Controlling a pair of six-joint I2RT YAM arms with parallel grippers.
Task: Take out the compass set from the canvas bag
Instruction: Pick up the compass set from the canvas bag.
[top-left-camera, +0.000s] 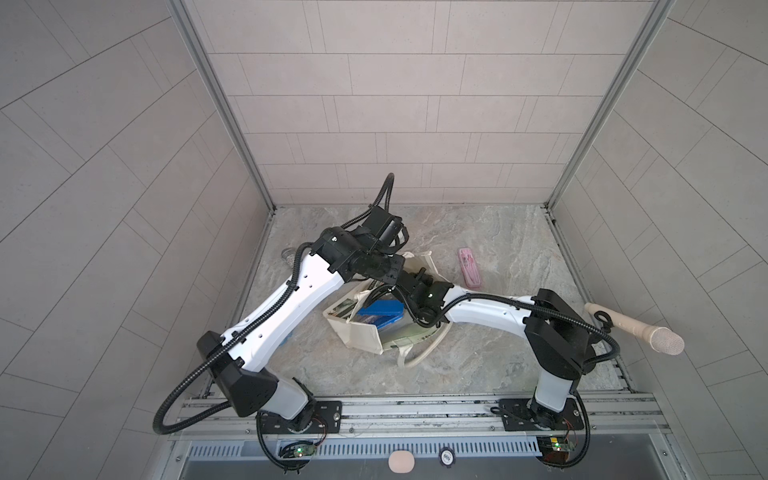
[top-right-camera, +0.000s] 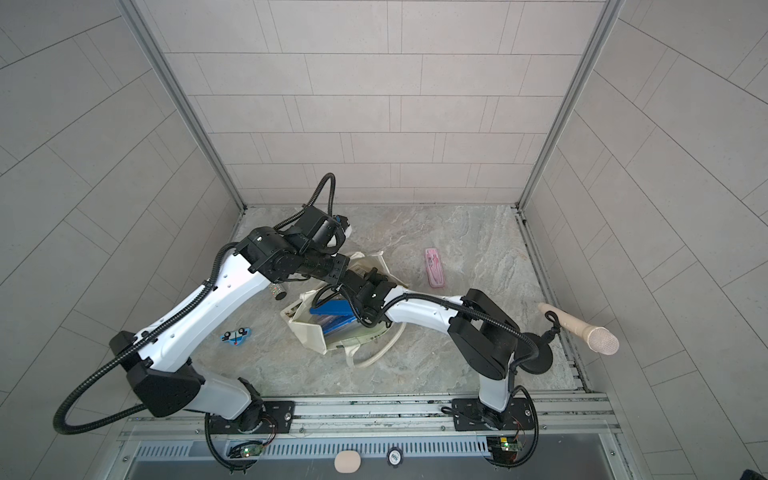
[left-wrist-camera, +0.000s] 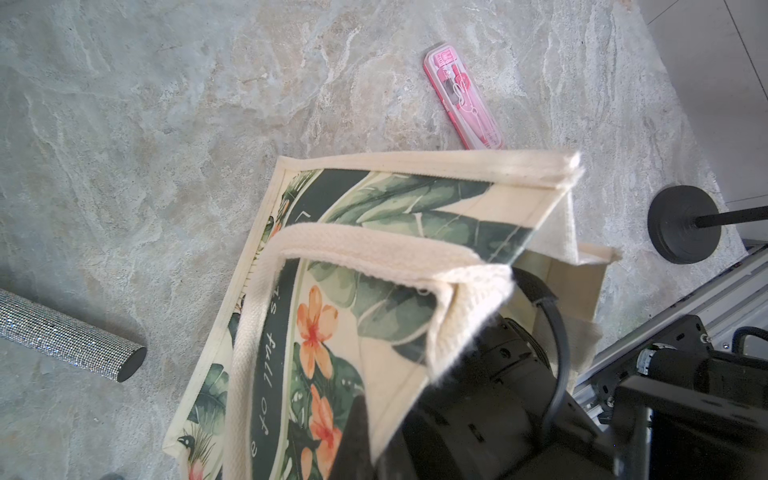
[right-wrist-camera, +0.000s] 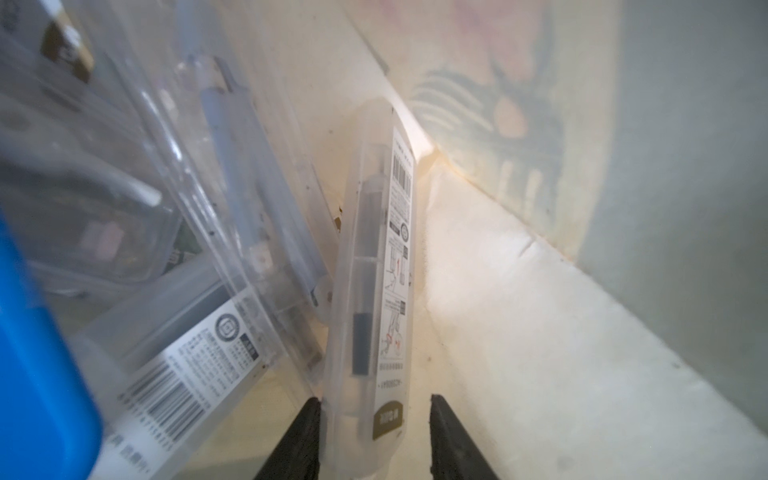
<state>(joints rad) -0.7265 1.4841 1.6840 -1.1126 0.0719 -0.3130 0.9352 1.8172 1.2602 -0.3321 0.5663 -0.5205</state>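
Note:
The cream canvas bag stands upright on the marble table, mouth held up. My left gripper is shut on the bag's rim beside a loop handle; the leaf-and-flower panel hangs under it. My right gripper is deep inside the bag. It is open, its jaws either side of the compass set, a clear slim case with a printed label. One fingertip touches the case; a gap remains at the other. In both top views the bag and arms hide the right fingers.
Inside the bag lie more clear cases and a blue object. On the table lie a pink case, a glittery cylinder, a small blue toy and a microphone on a black stand base.

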